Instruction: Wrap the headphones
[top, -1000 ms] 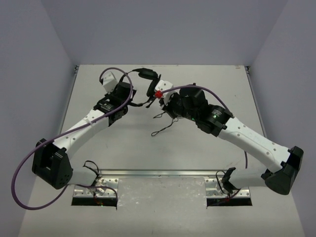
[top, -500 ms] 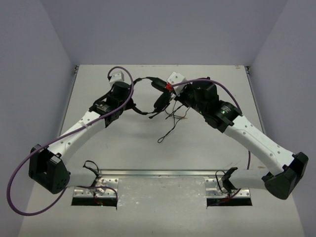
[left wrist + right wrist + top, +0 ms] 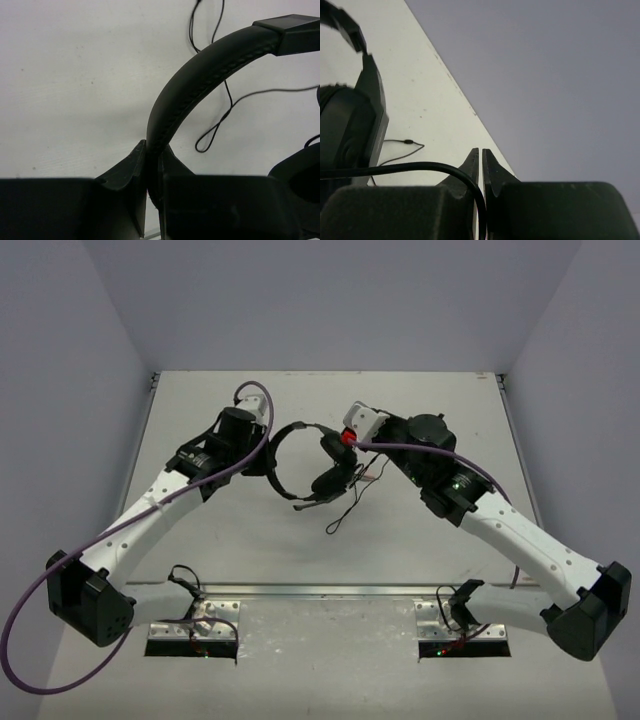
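A: Location of the headphones?

B: Middle of the table, a little toward the far side, between the two grippers. Headband arched toward the left. One earcup on the right, just near of the right gripper. Contact between earcups and table surface: not discernible.

A: State of the left gripper?

B: Closed on the headband. In the left wrist view, fingers pressed against the padded, stitched headband from either side. Band rising from between the fingertips and curving away to the right. Part of an earcup at the right edge of that view.

A: And the right gripper?

B: Jaws drawn almost together, with only a hairline gap left. In the right wrist view, thin black cable entering from the left and bending down into that gap, hence pinched on the cable. Earcup at the left of that view, close beside the gripper.

A: Remainder of the cable?

B: Slack of the thin black cable in loose loops on the table, just near of the earcup. Another loop beyond the headband in the left wrist view.

A: Anything else on the rig?

B: Thick purple cables trailing along both arms.
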Motion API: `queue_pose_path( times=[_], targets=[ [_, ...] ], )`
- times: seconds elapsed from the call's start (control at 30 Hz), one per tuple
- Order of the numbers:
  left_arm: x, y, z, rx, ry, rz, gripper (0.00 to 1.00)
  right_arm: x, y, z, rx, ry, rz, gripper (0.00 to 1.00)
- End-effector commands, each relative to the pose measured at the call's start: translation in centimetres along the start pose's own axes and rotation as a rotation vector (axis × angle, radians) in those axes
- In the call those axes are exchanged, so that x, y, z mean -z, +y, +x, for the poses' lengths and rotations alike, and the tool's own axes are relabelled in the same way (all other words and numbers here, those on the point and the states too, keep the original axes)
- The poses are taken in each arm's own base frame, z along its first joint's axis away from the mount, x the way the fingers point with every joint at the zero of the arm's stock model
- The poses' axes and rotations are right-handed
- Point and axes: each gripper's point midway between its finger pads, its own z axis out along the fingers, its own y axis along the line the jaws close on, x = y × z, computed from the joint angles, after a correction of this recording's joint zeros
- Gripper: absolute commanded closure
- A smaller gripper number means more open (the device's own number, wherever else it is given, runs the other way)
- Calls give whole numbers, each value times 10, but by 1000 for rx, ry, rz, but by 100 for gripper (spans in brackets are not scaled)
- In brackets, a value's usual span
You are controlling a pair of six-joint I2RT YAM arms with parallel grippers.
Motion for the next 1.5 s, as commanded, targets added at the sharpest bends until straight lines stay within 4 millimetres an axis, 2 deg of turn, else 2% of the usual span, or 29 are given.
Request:
queue_pose_path(
  times=[0.0, 0.07, 0.1, 0.13, 0.17, 0.3, 0.37, 0.4, 0.53, 0.57, 0.87, 1.03, 1.2, 1.3, 1.4, 1.47],
  targets=[
    [21, -31, 7, -100, 36, 197, 100, 9, -12, -43, -10, -201, -22, 94],
    [24, -38, 19, -129, 53, 259, 100, 7, -3, -47, -27, -214, -79, 94],
    [25, -40, 21, -137, 58, 280, 100, 6, 8, -45, -47, -204, -132, 94],
    [26, -45, 24, -151, 65, 311, 100, 6, 8, -52, -58, -225, -148, 94],
    [26, -45, 26, -153, 71, 315, 100, 2, 17, -46, -65, -199, -183, 94],
    [30, -53, 28, -178, 70, 365, 92, -5, 35, -41, -120, -171, -253, 92],
    [34, -57, 26, -187, 64, 392, 92, -7, 41, -42, -138, -176, -277, 91],
    [35, -58, 25, -194, 62, 394, 96, -9, 47, -41, -147, -169, -299, 91],
    [42, -62, 18, -215, 52, 402, 99, -20, 49, -37, -155, -127, -305, 95],
    [43, -65, 19, -222, 62, 408, 100, -23, 47, -34, -154, -110, -295, 98],
    [58, -81, 9, -262, 44, 451, 100, -46, 52, -15, -150, 2, -276, 99],
    [72, -88, -3, -271, -19, 489, 100, -48, 59, -3, -161, 28, -273, 99],
    [77, -74, -21, -228, -105, 383, 100, -46, 49, -7, -236, -10, -223, 99],
    [79, -64, -25, -207, -120, 326, 100, -45, 46, -15, -298, -38, -234, 99],
    [95, -78, -30, -198, -150, 406, 100, -42, 53, -31, -353, -107, -297, 99],
    [114, -90, -44, -186, -216, 472, 100, -37, 57, -45, -401, -164, -335, 89]
  ],
)
